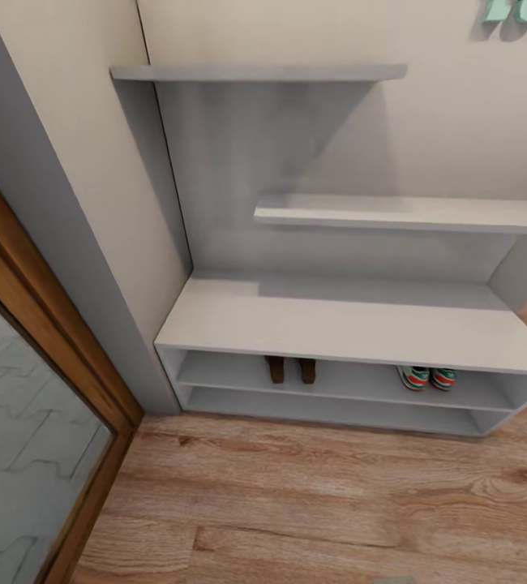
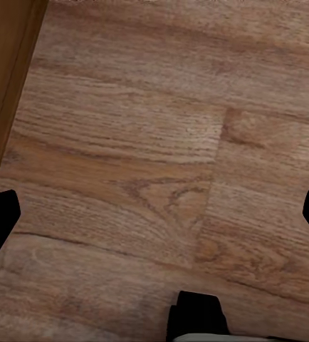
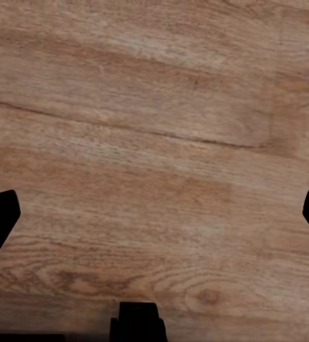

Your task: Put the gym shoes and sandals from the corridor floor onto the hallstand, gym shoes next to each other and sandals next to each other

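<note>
Hallstand's (image 1: 353, 324) upper slot holds sandals (image 1: 291, 369) and gym shoes (image 1: 428, 377).

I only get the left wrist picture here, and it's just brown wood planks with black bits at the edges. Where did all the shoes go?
Observer: In the head view the two sandals stand side by side in the upper open slot of the hallstand.
Operator: And the sneakers?
Observer: The two gym shoes sit together in that same slot, further toward the robot's right, apart from the sandals.
Operator: Is the other hand holding anything?
Observer: No. The right wrist view shows the right gripper spread wide over the corridor floor, nothing between its fingers.
</note>
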{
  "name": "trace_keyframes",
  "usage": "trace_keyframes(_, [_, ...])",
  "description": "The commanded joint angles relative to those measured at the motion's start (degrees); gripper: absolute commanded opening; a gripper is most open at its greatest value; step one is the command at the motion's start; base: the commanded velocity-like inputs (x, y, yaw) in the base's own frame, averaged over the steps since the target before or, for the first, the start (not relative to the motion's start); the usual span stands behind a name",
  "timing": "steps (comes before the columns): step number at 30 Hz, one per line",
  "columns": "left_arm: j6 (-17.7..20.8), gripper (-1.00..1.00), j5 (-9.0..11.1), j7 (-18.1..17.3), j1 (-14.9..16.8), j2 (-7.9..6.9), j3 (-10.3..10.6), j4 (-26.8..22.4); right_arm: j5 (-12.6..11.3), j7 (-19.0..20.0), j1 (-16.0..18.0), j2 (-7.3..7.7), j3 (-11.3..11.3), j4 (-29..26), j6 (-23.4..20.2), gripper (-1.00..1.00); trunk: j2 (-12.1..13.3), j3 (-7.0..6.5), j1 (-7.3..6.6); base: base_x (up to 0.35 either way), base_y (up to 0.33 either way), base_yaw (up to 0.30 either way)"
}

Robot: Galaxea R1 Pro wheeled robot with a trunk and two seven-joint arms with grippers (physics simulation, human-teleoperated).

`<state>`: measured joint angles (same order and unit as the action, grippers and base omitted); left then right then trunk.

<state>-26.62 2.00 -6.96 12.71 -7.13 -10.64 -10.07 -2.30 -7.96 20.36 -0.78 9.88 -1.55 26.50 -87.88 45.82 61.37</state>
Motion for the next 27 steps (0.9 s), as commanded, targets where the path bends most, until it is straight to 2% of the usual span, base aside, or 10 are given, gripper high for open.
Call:
trace_keyframes(1, [-0.09,1.00,0.21,-0.60,0.04,0.01,-0.44,0.08,-0.24,-0.32,0.03,-0.02,0.49,0.06,0.13,1.00,0.40,-0.15,-0.23,0.000,0.000,0.000])
trace_keyframes(5, [-0.10,1.00,0.20,-0.60,0.04,0.00,-0.44,0.11,-0.24,-0.35,0.03,-0.02,0.49,0.06,0.13,1.00,2.00,-0.86,-1.11,0.000,0.000,0.000])
trace_keyframes(15, [-0.18,1.00,0.32,-0.63,0.04,0.02,-0.43,0.20,-0.25,-0.33,0.03,-0.02,0.49,0.06,0.13,1.00,2.00,-0.86,-1.11,0.000,0.000,0.000])
trace_keyframes(27, [-0.12,1.00,0.35,-0.61,0.04,0.73,-0.44,0.80,-0.24,-0.31,0.03,-0.02,0.49,0.06,0.13,1.00,2.00,-0.86,-1.11,0.000,0.000,0.000])
